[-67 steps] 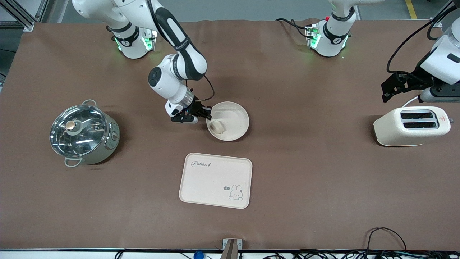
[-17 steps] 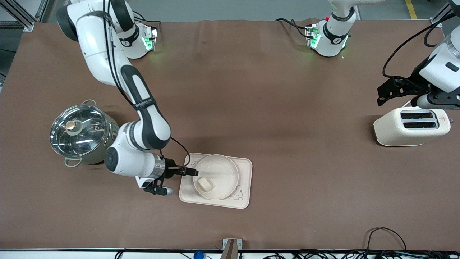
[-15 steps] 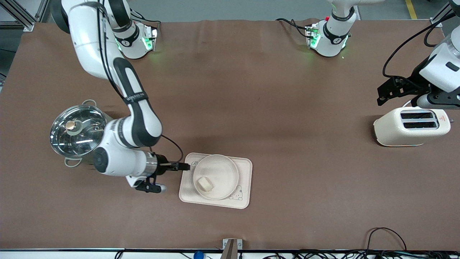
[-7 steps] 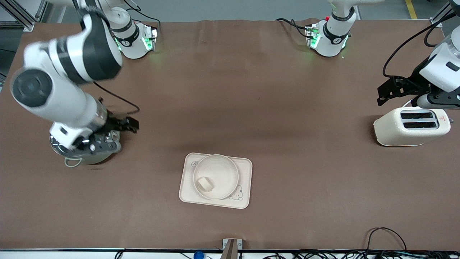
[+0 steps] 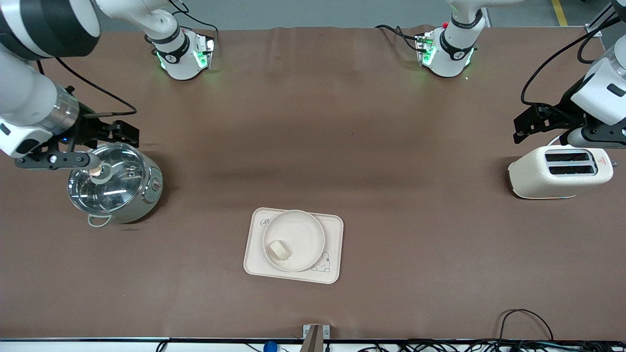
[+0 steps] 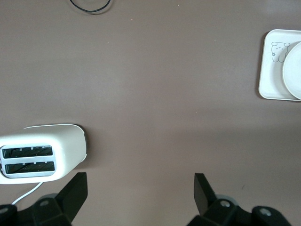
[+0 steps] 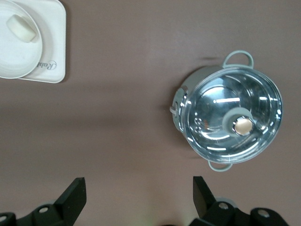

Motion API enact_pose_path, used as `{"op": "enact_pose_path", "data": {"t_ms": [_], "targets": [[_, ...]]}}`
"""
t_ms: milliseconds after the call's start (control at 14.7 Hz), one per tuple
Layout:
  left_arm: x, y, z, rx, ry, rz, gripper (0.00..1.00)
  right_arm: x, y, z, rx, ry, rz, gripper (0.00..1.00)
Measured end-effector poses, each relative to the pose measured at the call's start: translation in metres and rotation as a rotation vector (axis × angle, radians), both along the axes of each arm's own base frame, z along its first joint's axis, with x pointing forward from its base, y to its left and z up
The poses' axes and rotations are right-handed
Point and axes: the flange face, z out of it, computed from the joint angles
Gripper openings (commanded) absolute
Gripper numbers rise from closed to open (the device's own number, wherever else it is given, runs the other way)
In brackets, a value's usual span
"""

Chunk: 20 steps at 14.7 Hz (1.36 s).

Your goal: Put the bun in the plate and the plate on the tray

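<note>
In the front view, one bun (image 5: 279, 250) lies in one plate (image 5: 298, 230), which sits on one tray (image 5: 332, 230); the right tool (image 5: 128, 135) hangs over one pot (image 5: 115, 183). Both wrist views show each tool spread open, empty; the left tool (image 6: 140, 192) is over the counter (image 6: 150, 84) beside one toaster (image 6: 44, 153).

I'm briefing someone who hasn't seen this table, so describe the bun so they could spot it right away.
Find the cream rectangular tray with the rabbit drawing, near the table's middle. A round cream plate sits on it, and the bun lies in that plate near its rim: a small pale lump, the only loose item there, much smaller than the dish.
</note>
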Motion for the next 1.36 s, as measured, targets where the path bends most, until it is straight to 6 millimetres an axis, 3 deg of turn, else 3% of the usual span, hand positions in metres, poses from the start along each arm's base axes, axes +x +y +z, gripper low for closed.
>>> {"op": "enact_pose_path", "data": {"t_ms": [136, 340, 475, 679, 883, 1358], "targets": [[0.000, 0.000, 0.000, 0.000, 0.000, 0.000, 1.00, -0.010, -0.039, 0.012, -0.006, -0.016, -0.045, 1.00], [0.000, 0.000, 0.000, 0.000, 0.000, -0.001, 1.00, -0.026, -0.122, 0.036, 0.013, -0.055, -0.085, 1.00], [0.000, 0.000, 0.000, 0.000, 0.000, -0.001, 1.00, -0.037, -0.154, 0.047, 0.021, -0.075, -0.090, 1.00], [0.000, 0.000, 0.000, 0.000, 0.000, -0.001, 1.00, -0.042, -0.148, 0.058, 0.023, -0.098, -0.074, 1.00], [0.000, 0.000, 0.000, 0.000, 0.000, -0.001, 1.00, -0.040, -0.136, 0.057, 0.022, -0.105, -0.052, 1.00], [0.000, 0.000, 0.000, 0.000, 0.000, 0.000, 1.00, -0.040, -0.138, 0.053, 0.023, -0.096, -0.057, 1.00]]}}
